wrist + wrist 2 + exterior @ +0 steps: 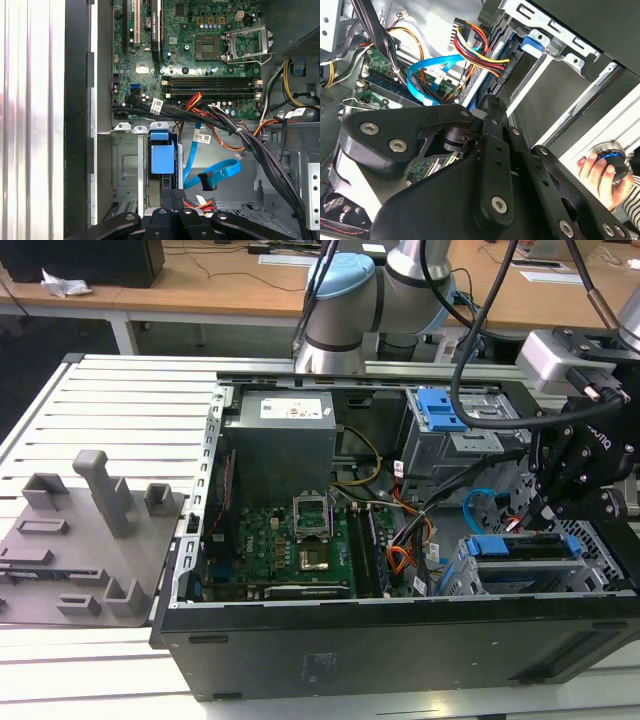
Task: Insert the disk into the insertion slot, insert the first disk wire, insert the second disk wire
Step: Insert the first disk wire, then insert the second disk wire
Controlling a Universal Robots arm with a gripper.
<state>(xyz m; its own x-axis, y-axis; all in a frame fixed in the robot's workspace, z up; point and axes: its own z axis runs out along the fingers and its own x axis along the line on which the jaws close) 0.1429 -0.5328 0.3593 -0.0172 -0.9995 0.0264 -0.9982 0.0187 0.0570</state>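
Disk [522, 546] sat on edge inside the insertion slot [455, 576], its blue carrier frame seated between the cage walls, at the corner of the open computer case [400, 645] toward the exterior view's right. The hand [543, 508] hung just above the disk, its fingers [172, 196] pressed together in the first wrist view, though whether they pinched anything could not be told. A blue cable [220, 172] curled beside the slot, its black plug [207, 181] apart from the disk.
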